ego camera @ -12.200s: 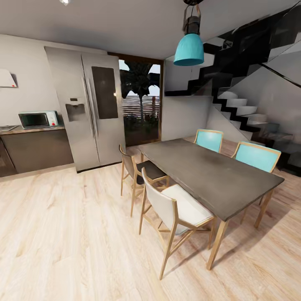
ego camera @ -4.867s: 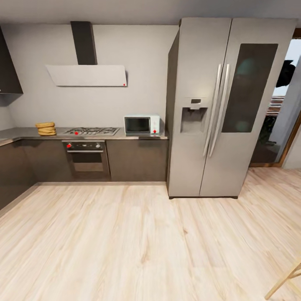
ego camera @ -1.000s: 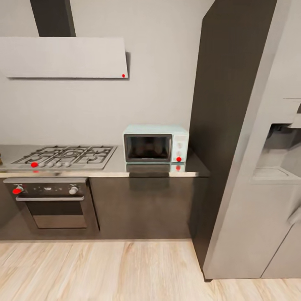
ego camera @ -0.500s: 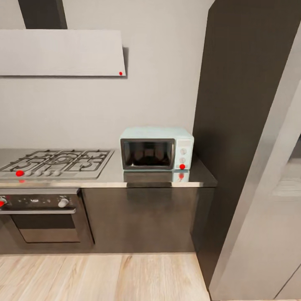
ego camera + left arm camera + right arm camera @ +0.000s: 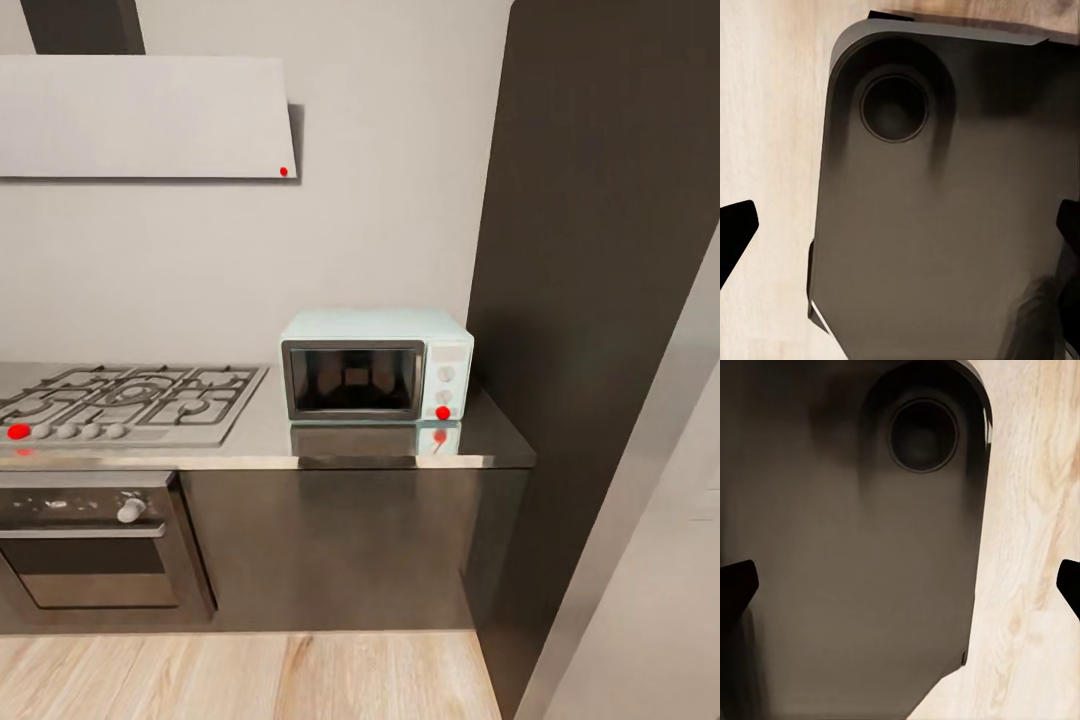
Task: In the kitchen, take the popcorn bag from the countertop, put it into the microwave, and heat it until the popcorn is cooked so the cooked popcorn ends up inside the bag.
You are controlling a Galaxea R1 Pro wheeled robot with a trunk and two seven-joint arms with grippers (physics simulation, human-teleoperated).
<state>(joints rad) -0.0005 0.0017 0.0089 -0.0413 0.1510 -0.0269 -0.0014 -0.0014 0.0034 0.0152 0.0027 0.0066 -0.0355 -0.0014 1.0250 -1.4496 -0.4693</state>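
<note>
Left wrist view: left gripper (image 5: pixel 900 232) spread wide with nothing between its dark fingertips (image 5: pixel 735 229), hanging over the robot base (image 5: pixel 937 210) and wood floor (image 5: pixel 765 112); right gripper (image 5: pixel 900 581) likewise released and empty. Farther off in the head view, microwave (image 5: pixel 377 364) door closed, standing on the countertop (image 5: pixel 260 440) between the gas hob (image 5: pixel 125 400) and a tall dark panel (image 5: pixel 600 250), below and to the right of the white hood (image 5: pixel 140 118).

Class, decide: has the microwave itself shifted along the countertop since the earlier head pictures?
No. The microwave sits equally near the hob; the camera moved closer.
</note>
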